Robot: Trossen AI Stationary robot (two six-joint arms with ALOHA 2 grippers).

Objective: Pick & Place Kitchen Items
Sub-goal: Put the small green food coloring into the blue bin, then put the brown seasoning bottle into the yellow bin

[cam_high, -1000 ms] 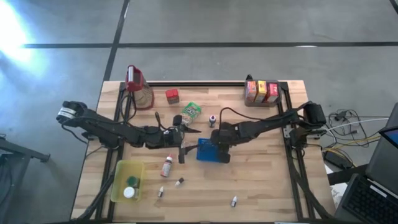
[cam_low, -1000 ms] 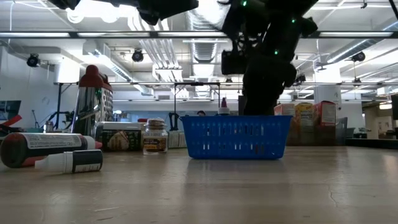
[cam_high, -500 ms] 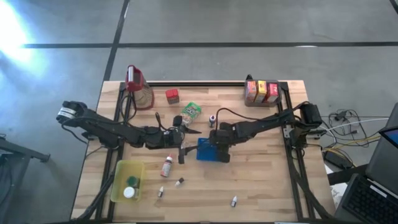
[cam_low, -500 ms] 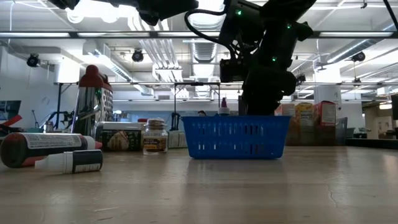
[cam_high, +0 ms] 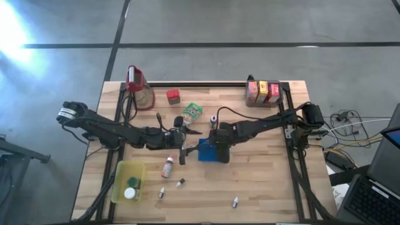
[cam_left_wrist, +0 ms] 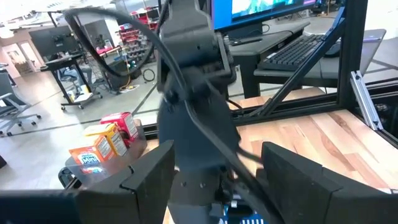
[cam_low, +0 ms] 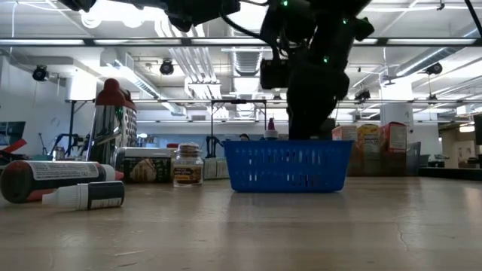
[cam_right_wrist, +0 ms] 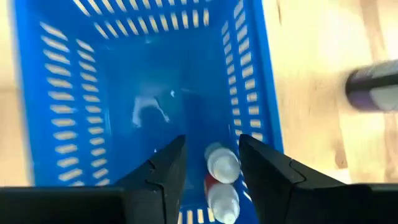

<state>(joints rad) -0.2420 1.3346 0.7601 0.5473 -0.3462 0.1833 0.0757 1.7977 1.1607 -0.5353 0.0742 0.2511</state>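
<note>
Right gripper [cam_right_wrist: 208, 171] over blue tray [cam_right_wrist: 56, 124], wooden table [cam_high: 269, 181].

No text is coming through legibly: the labels on the cartons [cam_left_wrist: 102, 142] and on the bottles lying on the table [cam_low: 64, 181] are showing only blurred marks.

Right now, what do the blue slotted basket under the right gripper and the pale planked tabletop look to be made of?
The blue slotted basket looks like moulded plastic with a glossy finish: uniform colour, regular slots, light glare on its floor. The pale planked tabletop looks like wood, probably sealed butcher block: narrow strips with grain show, and the low view shows a faint sheen.
</note>
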